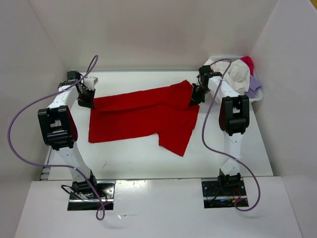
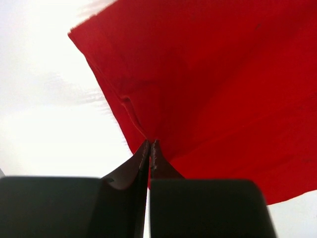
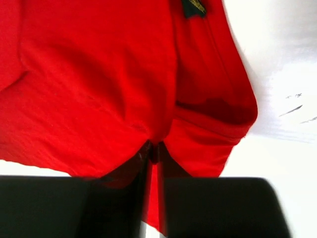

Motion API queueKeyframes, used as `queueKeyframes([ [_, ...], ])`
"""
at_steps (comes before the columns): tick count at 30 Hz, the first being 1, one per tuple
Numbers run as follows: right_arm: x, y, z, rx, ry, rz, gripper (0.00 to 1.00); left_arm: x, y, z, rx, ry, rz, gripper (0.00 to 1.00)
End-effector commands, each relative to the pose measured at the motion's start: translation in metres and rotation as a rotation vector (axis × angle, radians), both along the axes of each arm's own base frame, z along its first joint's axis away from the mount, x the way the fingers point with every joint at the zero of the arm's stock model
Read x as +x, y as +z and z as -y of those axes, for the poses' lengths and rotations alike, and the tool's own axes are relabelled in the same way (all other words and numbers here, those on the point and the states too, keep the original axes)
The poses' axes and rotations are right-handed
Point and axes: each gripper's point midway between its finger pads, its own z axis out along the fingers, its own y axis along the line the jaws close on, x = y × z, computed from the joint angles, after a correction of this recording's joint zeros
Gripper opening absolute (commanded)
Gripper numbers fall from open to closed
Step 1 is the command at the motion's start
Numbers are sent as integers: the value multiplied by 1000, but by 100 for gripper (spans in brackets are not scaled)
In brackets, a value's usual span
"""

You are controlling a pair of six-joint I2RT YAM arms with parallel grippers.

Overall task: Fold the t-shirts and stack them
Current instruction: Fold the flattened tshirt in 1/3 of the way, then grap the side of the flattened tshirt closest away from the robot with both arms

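Note:
A red t-shirt point(image 1: 143, 116) lies partly folded across the middle of the white table point(image 1: 129, 158), one flap hanging toward the front right. My left gripper point(image 1: 88, 101) is at its far left corner, shut on the cloth edge point(image 2: 150, 142). At the shirt's far right end, my right gripper point(image 1: 194, 99) has its jaws nearly together with red cloth pinched between the tips point(image 3: 153, 148). A dark neck label point(image 3: 193, 7) shows in the right wrist view. More t-shirts, off-white point(image 1: 237, 74), pinkish red point(image 1: 247, 63) and lavender point(image 1: 254, 83), are piled at the far right.
The white mesh basket point(image 1: 256, 97) holding the pile stands in the far right corner, just behind the right arm. White walls point(image 1: 29, 59) close in the table on three sides. Purple cables point(image 1: 17, 129) loop beside both arms.

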Motion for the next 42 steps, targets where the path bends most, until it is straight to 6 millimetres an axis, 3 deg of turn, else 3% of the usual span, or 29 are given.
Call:
queueKeyframes([
  [1, 9, 16, -1, 22, -4, 73, 36, -8, -2, -6, 36, 1, -21, 7],
  [3, -1, 13, 2, 9, -8, 48, 63, -10, -3, -6, 33, 1, -30, 33],
  [4, -5, 24, 2, 10, -8, 61, 75, -16, 1, -8, 31, 10, -40, 45],
  [5, -13, 33, 5, -27, -11, 82, 78, -20, 7, -10, 45, 5, -43, 59],
  [6, -22, 24, 3, -61, -3, 53, 79, -21, 13, -17, 57, 24, -31, 65],
  [8, -43, 37, 3, -121, -2, 66, 81, -35, 16, -22, 80, 24, -39, 71],
  [9, -55, 37, -1, -186, 2, 61, 81, -42, 27, -33, 129, 38, -23, 72],
  [11, -85, 37, 0, -232, -25, 29, 83, -59, 26, -38, 175, 31, -52, 74],
  [13, -102, 35, -7, -214, -42, 19, 84, -86, 17, -36, 192, 18, -117, 74],
  [14, -122, 31, -9, -194, -67, -3, 84, -96, 15, -37, 192, 13, -135, 74],
  [15, -123, 29, -12, -168, -88, 18, 84, -105, 7, -34, 183, 9, -169, 74],
  [17, -150, 13, -21, -130, -102, -36, 84, -128, -4, -28, 168, 3, -219, 74],
  [18, -153, 15, -30, -91, -95, -17, 82, -140, -15, -24, 158, -2, -257, 74],
  [19, -160, 9, -35, -91, -92, -34, 82, -138, -11, -21, 143, 8, -240, 74],
  [22, -194, -14, -56, -112, -51, -93, 82, -158, -24, -10, 101, 5, -283, 74],
  [24, -199, -20, -62, -85, -49, -90, 82, -167, -31, -8, 94, 2, -309, 74],
  [25, -210, -29, -62, -70, -49, -125, 82, -170, -34, -5, 81, -2, -316, 73],
  [33, -239, -42, -84, -37, 10, -161, 78, -171, -50, -7, 87, 0, -336, 68],
  [38, -247, -49, -86, -25, 17, -185, 58, -169, -59, 0, 45, -3, -346, 52],
  [39, -247, -49, -86, -25, 17, -185, 55, -166, -59, -1, 45, -3, -347, 44],
  [42, -249, -49, -86, -23, 9, -188, 47, -166, -62, 9, 1, -24, -359, 31],
])
